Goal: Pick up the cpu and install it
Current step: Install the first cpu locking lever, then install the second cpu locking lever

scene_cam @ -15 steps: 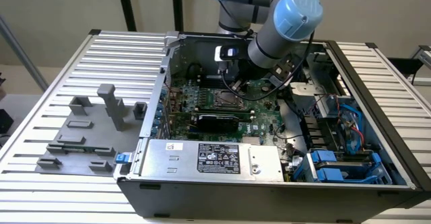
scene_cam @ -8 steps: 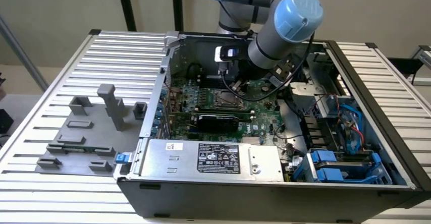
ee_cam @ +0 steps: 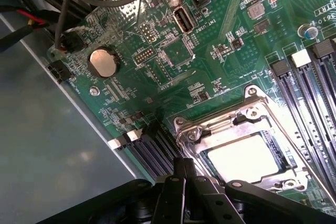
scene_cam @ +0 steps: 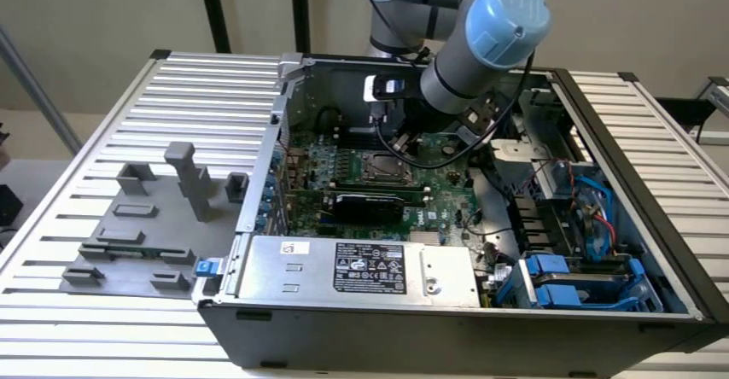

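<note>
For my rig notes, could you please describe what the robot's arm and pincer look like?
The arm is built of silver-grey cylindrical tubes, with rounded light-blue caps on its joints. Black cables run down beside the wrist. In the wrist view the pincer is matte black with angular links and small round fasteners.

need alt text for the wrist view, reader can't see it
Close view of a green motherboard with the pale cpu lying inside the metal-framed socket. The shut black gripper sits just beside the socket's edge, holding nothing. A round coin battery and dark memory slots are also on the board.
</note>
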Controlling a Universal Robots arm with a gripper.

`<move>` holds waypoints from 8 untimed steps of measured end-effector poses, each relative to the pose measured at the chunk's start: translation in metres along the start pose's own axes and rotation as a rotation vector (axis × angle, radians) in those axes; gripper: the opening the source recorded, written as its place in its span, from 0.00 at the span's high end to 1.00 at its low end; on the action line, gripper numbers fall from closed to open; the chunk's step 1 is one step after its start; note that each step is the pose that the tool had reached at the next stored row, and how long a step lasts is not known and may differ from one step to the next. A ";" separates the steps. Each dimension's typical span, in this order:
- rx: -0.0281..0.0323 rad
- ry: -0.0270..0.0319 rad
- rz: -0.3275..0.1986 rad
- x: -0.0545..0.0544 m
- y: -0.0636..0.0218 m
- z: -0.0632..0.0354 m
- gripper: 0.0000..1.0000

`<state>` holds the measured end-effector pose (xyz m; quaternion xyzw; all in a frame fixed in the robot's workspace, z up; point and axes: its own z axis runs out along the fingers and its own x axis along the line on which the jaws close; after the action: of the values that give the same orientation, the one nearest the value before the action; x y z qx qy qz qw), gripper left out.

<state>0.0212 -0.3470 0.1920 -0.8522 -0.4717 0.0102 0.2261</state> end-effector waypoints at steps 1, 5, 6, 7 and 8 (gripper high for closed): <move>0.0000 0.0000 0.000 0.000 0.0000 -0.0002 0.89; 0.0003 0.0004 0.000 0.000 0.0000 -0.0002 0.89; 0.0003 0.0004 0.000 0.000 0.0000 -0.0002 0.89; 0.0003 0.0003 0.000 0.000 0.0000 -0.0002 0.89; 0.0002 0.0003 0.000 0.000 0.0000 -0.0002 0.89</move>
<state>0.0212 -0.3472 0.1922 -0.8522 -0.4717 0.0101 0.2263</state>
